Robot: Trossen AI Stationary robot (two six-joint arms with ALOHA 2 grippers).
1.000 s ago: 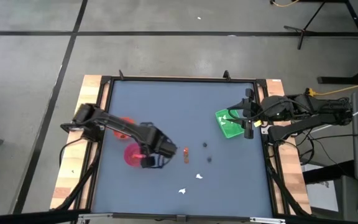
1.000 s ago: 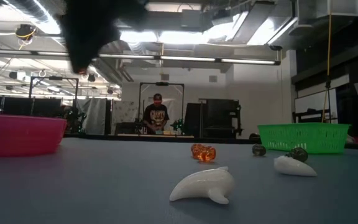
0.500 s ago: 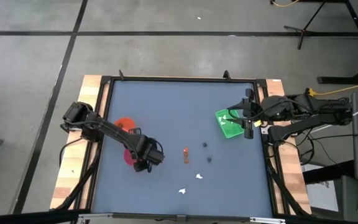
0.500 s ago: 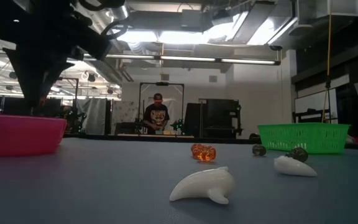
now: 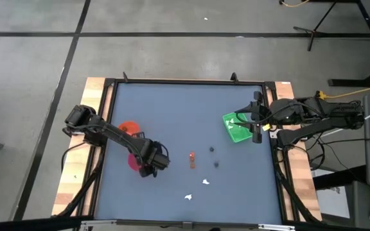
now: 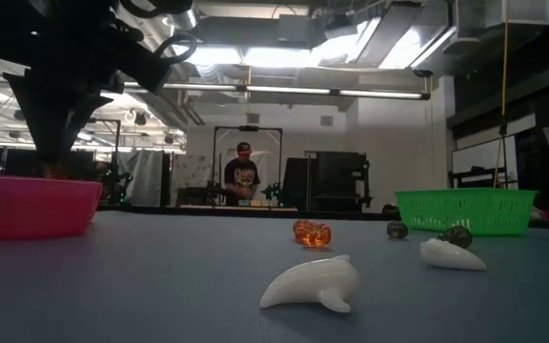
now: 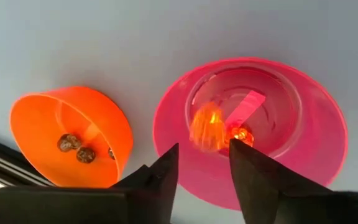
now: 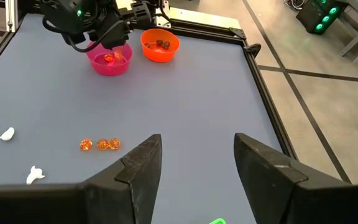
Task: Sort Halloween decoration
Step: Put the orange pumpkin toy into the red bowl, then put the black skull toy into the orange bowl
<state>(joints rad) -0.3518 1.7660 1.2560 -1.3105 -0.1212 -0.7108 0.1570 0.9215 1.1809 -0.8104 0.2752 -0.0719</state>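
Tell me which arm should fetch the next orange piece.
Left. Its end effector hovers over the pink bowl, near the orange pieces; the right end effector waits by the green tray.

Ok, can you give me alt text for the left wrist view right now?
The left tool hangs open over the pink bowl, where a blurred orange piece shows between its fingers beside another orange piece in the bowl. Next to it, the orange bowl holds a few dark roundish pieces on the blue-grey table.

Orange pieces (image 7: 208, 126) in pink bowl (image 7: 316, 149)
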